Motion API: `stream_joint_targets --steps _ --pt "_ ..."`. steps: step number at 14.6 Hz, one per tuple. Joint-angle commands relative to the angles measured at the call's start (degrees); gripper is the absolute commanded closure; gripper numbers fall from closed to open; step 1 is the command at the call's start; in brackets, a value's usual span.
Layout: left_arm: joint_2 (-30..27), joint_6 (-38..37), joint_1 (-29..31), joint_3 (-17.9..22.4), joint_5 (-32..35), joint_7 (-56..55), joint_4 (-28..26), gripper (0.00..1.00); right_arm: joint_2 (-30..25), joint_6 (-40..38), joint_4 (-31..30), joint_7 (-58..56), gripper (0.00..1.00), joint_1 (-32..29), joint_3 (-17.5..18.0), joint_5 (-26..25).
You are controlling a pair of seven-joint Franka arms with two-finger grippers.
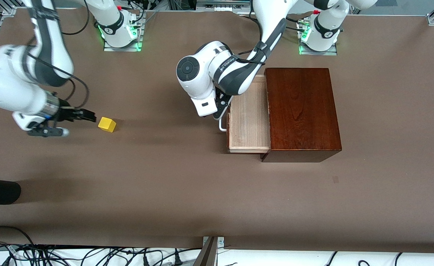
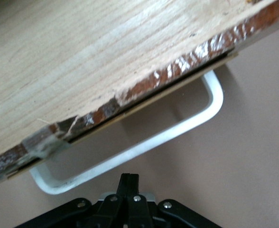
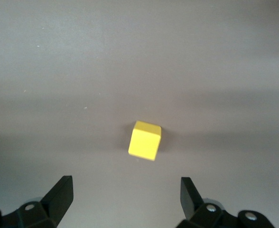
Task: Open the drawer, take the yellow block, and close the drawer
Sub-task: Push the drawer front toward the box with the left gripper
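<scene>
the drawer [image 1: 249, 117] stands pulled out of the dark wooden box [image 1: 302, 111], toward the right arm's end of the bench [image 1: 209, 192], and its pale tray shows no contents in the part that can be seen. the left end effector [image 1: 221, 111] sits at the drawer front with its fingers pressed together; in the left wrist view the closed tips [image 2: 129, 183] lie just outside the white u-shaped handle [image 2: 144, 145], not pinching the bar. this placement suggests the arm is poised to push the front back in. the yellow block [image 1: 107, 124] rests on the bare bench, well apart from the drawer toward the right arm's end, so the taking step appears done. the right end effector [image 1: 89, 117] is well above the bench, off to the side of the block away from the drawer, with its fingers [image 3: 59, 194] spread wide and holding nothing. the block lies clear of both fingers, consistent with a release. closing the drawer seems to be what remains.
</scene>
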Motion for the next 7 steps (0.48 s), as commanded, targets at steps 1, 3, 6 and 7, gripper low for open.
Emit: stream_joint_targets --steps 1,3,6,7 --pt "1.78 -0.38 -0.71 0.96 2.74 -1.11 2.37 1.00 -1.29 -5.05 3.98 -0.59 0.00 -0.24 -0.39 -1.19" --pt "2.05 -0.65 -0.71 0.96 3.19 -1.11 2.28 1.00 -2.71 -10.57 7.40 -0.24 0.00 -0.24 -0.83 -3.38" --pt "2.05 -0.91 -0.71 0.96 4.41 -1.02 1.84 1.00 -2.71 -18.67 14.08 1.16 0.00 -0.24 -1.18 -6.11" --pt "2.05 -1.08 -0.71 0.96 4.94 -1.02 1.75 1.00 -2.89 -21.21 15.75 1.86 0.00 -0.15 -1.18 -6.46"
